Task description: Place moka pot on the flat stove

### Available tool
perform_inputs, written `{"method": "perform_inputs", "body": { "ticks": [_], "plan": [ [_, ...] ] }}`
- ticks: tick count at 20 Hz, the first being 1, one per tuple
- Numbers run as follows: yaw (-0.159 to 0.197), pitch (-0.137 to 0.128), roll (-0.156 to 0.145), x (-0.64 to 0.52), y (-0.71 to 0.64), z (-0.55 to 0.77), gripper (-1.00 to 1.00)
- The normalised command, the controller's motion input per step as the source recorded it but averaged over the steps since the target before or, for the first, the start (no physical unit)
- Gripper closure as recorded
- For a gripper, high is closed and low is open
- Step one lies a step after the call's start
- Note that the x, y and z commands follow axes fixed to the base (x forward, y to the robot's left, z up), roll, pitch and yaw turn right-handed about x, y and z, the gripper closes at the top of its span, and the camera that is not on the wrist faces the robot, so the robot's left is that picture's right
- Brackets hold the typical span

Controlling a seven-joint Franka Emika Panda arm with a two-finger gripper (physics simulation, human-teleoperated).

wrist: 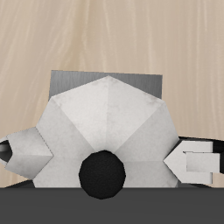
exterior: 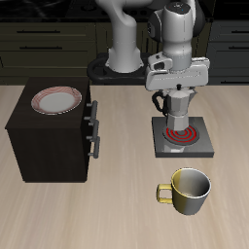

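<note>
The silver faceted moka pot [exterior: 178, 107] hangs upright in my gripper [exterior: 177, 95], right over the red coil of the flat grey stove [exterior: 199, 146]. The gripper is shut on the pot's upper part. The pot's base is close above the coil; I cannot tell whether it touches. In the wrist view the pot's faceted lid [wrist: 105, 114] with its black knob fills the middle, one fingertip [wrist: 194, 162] on each side of it. An edge of the stove plate [wrist: 66, 80] shows behind the pot.
A dark brown cabinet [exterior: 49, 141] with a red-rimmed white plate [exterior: 56, 100] on top stands beside the stove. A yellowish-olive mug [exterior: 188, 190] stands nearer the table's front edge, in front of the stove.
</note>
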Motion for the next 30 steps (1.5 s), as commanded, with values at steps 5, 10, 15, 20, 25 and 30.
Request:
{"method": "perform_inputs", "body": {
  "ticks": [5,10,15,20,25,30],
  "plan": [
    [-0.004,0.026,0.028,-0.13,0.13,-0.2,1.0],
    [-0.004,-0.005,-0.039,-0.09,-0.11,-0.15,1.0],
    [-0.018,-0.01,-0.001,-0.08,0.01,-0.03,1.0],
    [0.022,-0.026,0.006,-0.07,0.03,-0.1,1.0],
    [0.028,0.003,0.036,0.06,0.02,-0.15,-1.0],
    [0.017,-0.018,0.003,0.0,0.01,0.02,-1.0]
  ]
}}
